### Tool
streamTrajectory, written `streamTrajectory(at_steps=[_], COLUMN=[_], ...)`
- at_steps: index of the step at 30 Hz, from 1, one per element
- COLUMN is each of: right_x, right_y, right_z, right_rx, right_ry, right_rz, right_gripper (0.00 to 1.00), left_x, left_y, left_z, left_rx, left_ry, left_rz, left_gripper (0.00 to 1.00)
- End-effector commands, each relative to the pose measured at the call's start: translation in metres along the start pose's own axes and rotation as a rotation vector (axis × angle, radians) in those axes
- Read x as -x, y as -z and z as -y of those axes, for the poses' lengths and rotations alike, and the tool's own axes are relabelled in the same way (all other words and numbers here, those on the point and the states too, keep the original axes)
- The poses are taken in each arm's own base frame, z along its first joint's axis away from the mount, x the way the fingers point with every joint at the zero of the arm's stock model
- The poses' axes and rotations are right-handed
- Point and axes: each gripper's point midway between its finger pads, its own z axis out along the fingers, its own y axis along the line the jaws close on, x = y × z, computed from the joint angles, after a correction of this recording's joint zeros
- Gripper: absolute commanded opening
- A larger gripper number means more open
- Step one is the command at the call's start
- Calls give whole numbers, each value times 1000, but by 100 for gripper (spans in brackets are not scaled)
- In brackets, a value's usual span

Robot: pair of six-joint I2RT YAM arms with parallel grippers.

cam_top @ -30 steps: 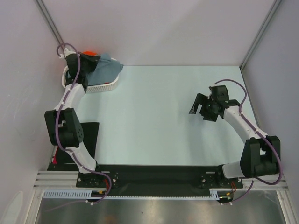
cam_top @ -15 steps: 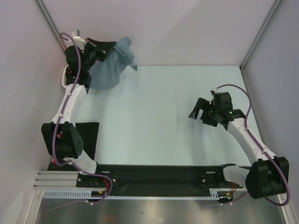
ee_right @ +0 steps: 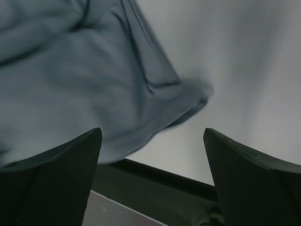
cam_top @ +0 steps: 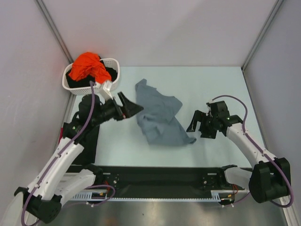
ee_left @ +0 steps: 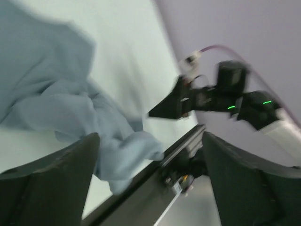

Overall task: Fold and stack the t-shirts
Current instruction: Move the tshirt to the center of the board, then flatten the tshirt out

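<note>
A grey-blue t-shirt [cam_top: 160,117] lies crumpled on the pale table, near its middle. My left gripper [cam_top: 130,106] hovers at the shirt's left edge, open and holding nothing. In the left wrist view the shirt [ee_left: 51,99] spreads ahead of the wide-apart fingers [ee_left: 47,188]. Just right of the shirt's lower corner is my right gripper [cam_top: 196,123], also open and empty. Its wrist view shows the shirt [ee_right: 70,70] above the gap between its fingers [ee_right: 51,169]. An orange t-shirt [cam_top: 88,66] is heaped in the white basket [cam_top: 114,70] at the back left.
Something dark lies under the orange shirt in the basket. A folded black t-shirt sits at the table's left side. A black rail [cam_top: 160,174] runs along the near edge. Walls close in the left, back and right.
The left gripper lifted the grey-blue shirt out of the basket, swung it to the middle of the table and let go. The right gripper shifted slightly nearer and left.
</note>
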Motion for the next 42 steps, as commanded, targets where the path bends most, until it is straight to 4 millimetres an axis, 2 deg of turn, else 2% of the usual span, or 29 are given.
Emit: streamTrajectory(at_steps=[1, 3, 5, 7, 8, 11, 12, 14, 16, 17, 18, 19, 20, 21, 22, 23, 24, 25, 27, 28, 29, 30, 34, 35, 37, 38, 40, 41, 42], right_x=[-19, -25, -26, -29, -28, -23, -14, -6, 16, 21, 30, 49, 52, 63, 76, 84, 84, 95, 98, 102, 110, 108, 109, 111, 116, 121, 125, 126, 129], right_y=[0, -1, -3, -9, -12, -27, -27, -42, -49, -62, -67, -69, -84, -91, -97, -103, -119, -123, -140, -144, -147, -155, -167, -168, -172, -173, -175, -178, -175], right_z=[-11, -19, -26, -30, -30, -33, -43, -50, -65, -62, -61, -71, -67, -66, -69, -67, -56, -59, -48, -50, -53, -49, -49, -49, -54, -57, -60, -58, -62], right_rx=[53, 80, 99, 102, 99, 106, 132, 152, 159, 137, 113, 119, 91, 68, 61, 49, 27, 35, 19, 25, 33, 26, 28, 31, 56, 79, 90, 94, 108], right_ry=[17, 48, 78, 112, 116, 120, 135, 135, 143, 134, 132, 142, 123, 116, 97, 76, 19, 1, -42, -49, -48, -57, -89, -95, -89, -81, -88, -105, -108], right_rz=[-39, -57, -57, -67, -69, -97, -89, -125, -101, -120, -105, -64, -78, -53, -35, -32, -67, -59, -91, -91, -84, -106, -130, -125, -103, -90, -91, -99, -102], right_gripper=[96, 98, 98, 98, 96, 87, 79, 76, 76, 77, 78, 79, 80, 81, 81, 81, 81, 81, 79, 78, 74, 71, 58, 50, 41, 30, 15, 0, 0], left_x=[-70, -91, -93, -100, -111, -125, -136, -143, -146, -146, -137, -142, -135, -136, -145, -141, -146, -147, -156, -159, -164, -167, -168, -165, -161, -155, -151, -147, -143], left_y=[35, 52, 58, 54, 48, 33, 22, 13, 0, -5, -15, -22, -32, -36, -40, -47, -48, -50, -52, -52, -52, -53, -55, -57, -57, -57, -57, -55, -53], left_z=[-92, -112, -121, -126, -130, -138, -144, -151, -168, -174, -173, -183, -181, -184, -197, -197, -200, -204, -214, -217, -221, -222, -226, -224, -224, -222, -221, -220, -223], left_rx=[371, 449, 475, 458, 445, 413, 403, 403, 444, 460, 455, 472, 465, 470, 505, 507, 514, 526, 552, 561, 563, 559, 556, 553, 560, 565, 567, 583, 606], left_ry=[-9, 0, -29, -58, -44, -32, -11, -16, -38, -43, -67, -74, -90, -93, -89, -98, -96, -100, -86, -83, -74, -75, -92, -97, -112, -128, -142, -150, -170], left_rz=[-167, -209, -194, -221, -275, -346, -404, -450, -484, -499, -488, -531, -527, -547, -598, -603, -629, -635, -671, -686, -712, -724, -739, -736, -730, -720, -716, -716, -711], left_gripper=[100, 100, 100, 98, 96, 84, 76, 75, 83, 86, 91, 96, 97, 97, 96, 95, 93, 91, 80, 77, 73, 62, 52, 44, 31, 25, 19, 10, 6])
